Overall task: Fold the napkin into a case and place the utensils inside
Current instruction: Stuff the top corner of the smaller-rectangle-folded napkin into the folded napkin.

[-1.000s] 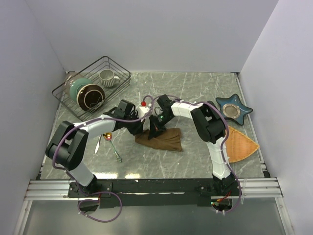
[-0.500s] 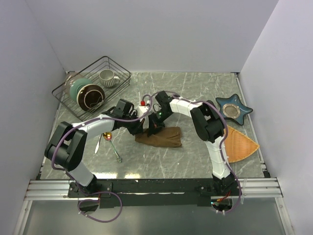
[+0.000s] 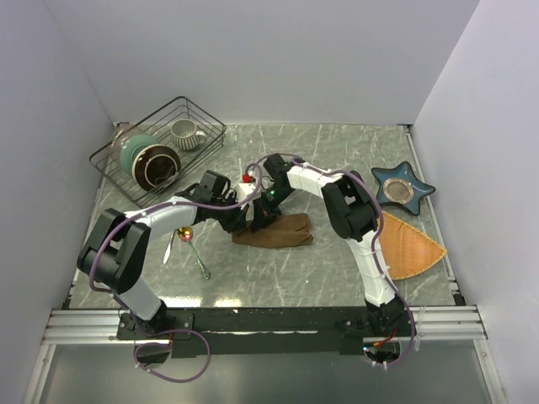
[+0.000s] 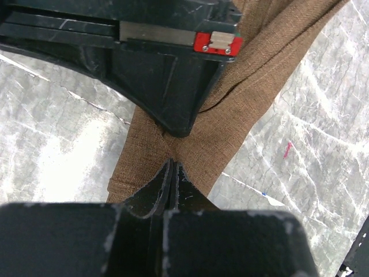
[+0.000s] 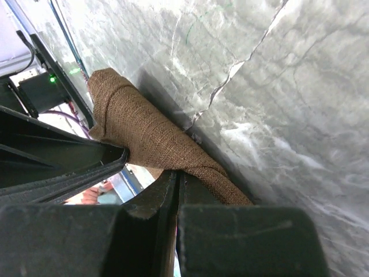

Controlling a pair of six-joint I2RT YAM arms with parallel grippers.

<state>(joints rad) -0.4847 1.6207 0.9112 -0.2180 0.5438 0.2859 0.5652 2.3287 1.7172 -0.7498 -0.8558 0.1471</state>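
Note:
The dark-brown napkin [image 3: 284, 234] lies bunched and partly folded at mid-table, its far-left edge lifted. My left gripper [image 3: 245, 218] is shut on that edge, and its closed tips [image 4: 172, 165] rest against the cloth [image 4: 236, 121]. Close beside it, my right gripper [image 3: 268, 209] is also shut on the napkin; the cloth [image 5: 144, 130] drapes over its tips [image 5: 180, 173] and runs across to the left gripper's black body [image 5: 57, 167]. The utensils lie left of the napkin: a spoon [image 3: 194, 252] with a gold bowl and a knife [image 3: 170, 246]. No case shape shows.
A black wire basket [image 3: 205, 117] at the back left holds a mug [image 3: 185, 132] and bowls. A blue star-shaped dish [image 3: 402, 188] and an orange fan-shaped mat [image 3: 413, 246] lie at the right. White walls close in three sides.
My right gripper has moved toward the far left, closer to the left gripper, drawing the napkin's edge with it. The cloth now looks flatter and narrower. The utensils have not moved.

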